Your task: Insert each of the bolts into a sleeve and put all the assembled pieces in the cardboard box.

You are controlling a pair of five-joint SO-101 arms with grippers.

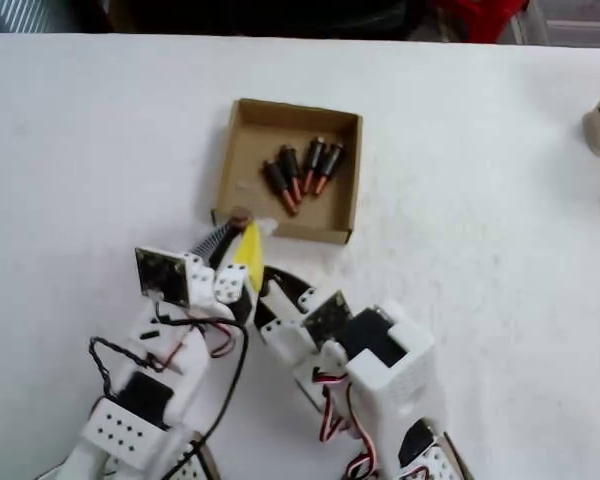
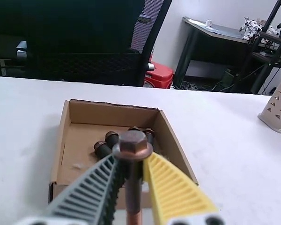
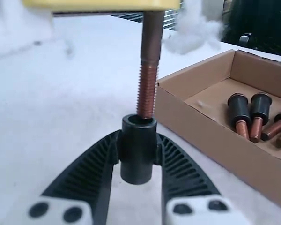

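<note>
Bolt [image 2: 133, 144] clamped in left tool [image 2: 130, 160], threaded tip entering sleeve [image 3: 138, 159] gripped upright by right tool [image 3: 138, 143]. Four assembled pieces [image 1: 300, 170] lie in cardboard box [image 1: 242, 150] on desk [image 1: 480, 200].

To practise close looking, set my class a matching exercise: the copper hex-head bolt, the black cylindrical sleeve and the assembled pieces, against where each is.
1 copper hex-head bolt
2 black cylindrical sleeve
3 assembled pieces

A in the brown cardboard box
B in the right gripper
C in the left gripper

Pairs: 1-C, 2-B, 3-A
</note>
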